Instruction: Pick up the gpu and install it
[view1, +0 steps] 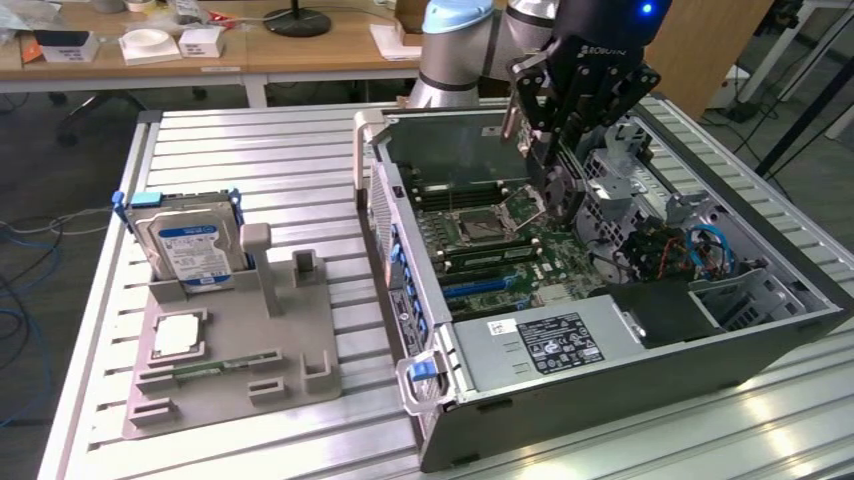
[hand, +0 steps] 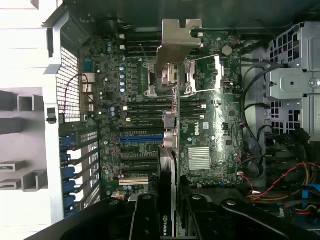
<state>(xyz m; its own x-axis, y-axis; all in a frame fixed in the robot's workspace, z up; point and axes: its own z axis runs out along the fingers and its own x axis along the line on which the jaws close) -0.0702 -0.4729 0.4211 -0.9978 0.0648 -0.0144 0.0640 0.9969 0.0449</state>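
Above the open computer case, the gpu hangs in the arm's fingers over the motherboard.

From my remote seat I see the fingers clenched on the card's two flat faces (the maker's logo sits right between them), with its silver bracket at the end pointing away from the grip. As far as I can judge, the card is not seated in any slot. I take it for a light, stiff board, but a fragile one: the edge contacts and the cooler want no hard squeezing, so a hold across the flat faces, as here, looks right to me. The hard drive stands well apart on the tabletop.
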